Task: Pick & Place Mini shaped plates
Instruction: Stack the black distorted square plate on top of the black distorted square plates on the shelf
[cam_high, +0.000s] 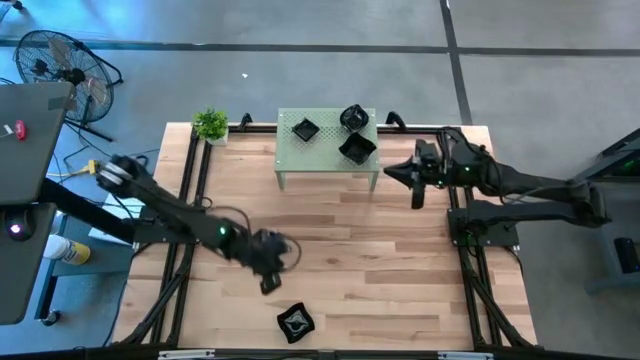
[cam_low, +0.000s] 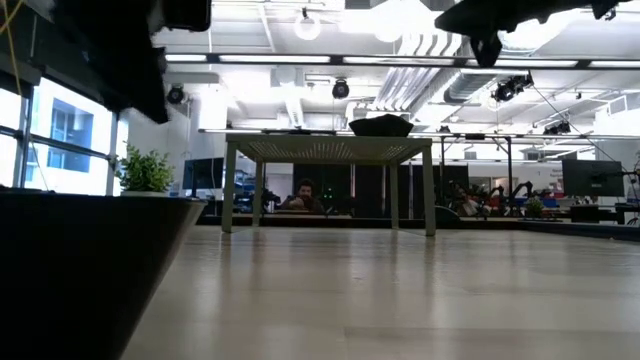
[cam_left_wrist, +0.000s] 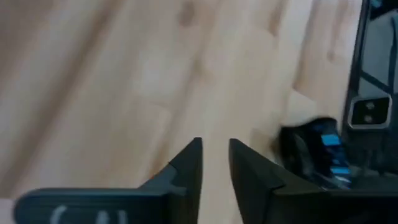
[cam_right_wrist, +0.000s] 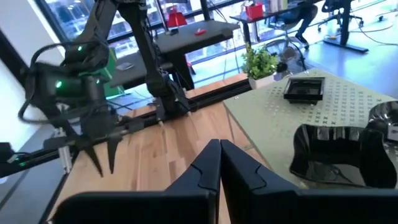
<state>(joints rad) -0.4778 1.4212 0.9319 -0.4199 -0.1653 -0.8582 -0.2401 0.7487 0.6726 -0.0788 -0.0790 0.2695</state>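
Note:
Three glossy black mini plates sit on a small pale green perforated table (cam_high: 290, 160) at the far middle: a square one (cam_high: 305, 128), a rounded one (cam_high: 353, 117) and a wavy-edged one (cam_high: 357, 149). A fourth plate (cam_high: 295, 321) lies on the wooden tabletop by the near edge. My left gripper (cam_high: 268, 285) hangs over the wood just left of and beyond that plate, with its fingers (cam_left_wrist: 216, 152) a little apart and nothing between them. My right gripper (cam_high: 390, 173) hovers at the small table's right near corner, shut and empty (cam_right_wrist: 219, 146). The wavy-edged plate (cam_right_wrist: 326, 155) lies just ahead of it.
A small potted plant (cam_high: 210, 124) stands at the wood's far left corner. Black frame rails (cam_high: 190, 190) run along both sides of the table. The dark fourth plate, showing blue marks (cam_left_wrist: 317, 155), sits near the left gripper. Bare wood spreads between the small table and the near plate.

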